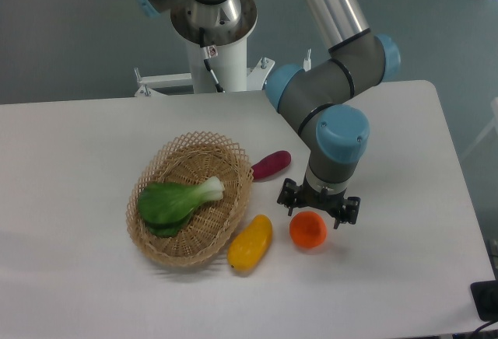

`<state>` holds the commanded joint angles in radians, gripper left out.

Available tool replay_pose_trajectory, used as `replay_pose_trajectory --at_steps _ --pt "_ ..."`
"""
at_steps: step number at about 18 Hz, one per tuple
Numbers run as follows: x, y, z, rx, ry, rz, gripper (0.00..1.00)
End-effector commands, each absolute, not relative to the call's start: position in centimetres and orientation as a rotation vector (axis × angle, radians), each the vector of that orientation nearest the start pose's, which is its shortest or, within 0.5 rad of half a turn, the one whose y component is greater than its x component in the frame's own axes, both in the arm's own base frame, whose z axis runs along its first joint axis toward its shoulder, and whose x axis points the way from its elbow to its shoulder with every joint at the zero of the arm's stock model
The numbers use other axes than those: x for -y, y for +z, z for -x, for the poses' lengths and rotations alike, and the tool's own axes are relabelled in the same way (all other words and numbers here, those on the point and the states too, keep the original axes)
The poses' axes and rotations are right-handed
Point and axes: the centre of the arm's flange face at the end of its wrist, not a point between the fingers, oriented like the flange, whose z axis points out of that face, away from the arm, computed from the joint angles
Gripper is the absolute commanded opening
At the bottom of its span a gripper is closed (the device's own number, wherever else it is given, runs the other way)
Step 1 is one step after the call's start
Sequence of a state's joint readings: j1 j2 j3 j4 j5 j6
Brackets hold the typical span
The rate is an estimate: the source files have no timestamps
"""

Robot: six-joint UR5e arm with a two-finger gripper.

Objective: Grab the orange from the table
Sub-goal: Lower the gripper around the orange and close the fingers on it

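Yellow fruit (250, 242) crowds orange (308, 230) left; right open

robot lab: pedestal-mounted arm (334, 67), white table (78, 145), grey floor (70, 36).

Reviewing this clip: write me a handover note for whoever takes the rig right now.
Tool: open, empty, poised just above the orange, fingers either side of its top.
Orange: resting on the table, right of the yellow fruit; purple vegetable sits behind, beside the basket.
Done: approach and lining up.
Left: lower, close on the orange, lift.
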<state>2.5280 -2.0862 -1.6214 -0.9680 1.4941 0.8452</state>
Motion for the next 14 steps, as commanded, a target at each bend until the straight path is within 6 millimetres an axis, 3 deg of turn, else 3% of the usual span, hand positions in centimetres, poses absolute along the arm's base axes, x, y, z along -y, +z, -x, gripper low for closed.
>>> replay_pose_trajectory --at_steps 5,14 --pt "-49.3 21.6 44.6 0.200 -0.008 3.040 1.00" --pt "-49.0 19.8 44.2 0.199 0.013 3.037 1.00"
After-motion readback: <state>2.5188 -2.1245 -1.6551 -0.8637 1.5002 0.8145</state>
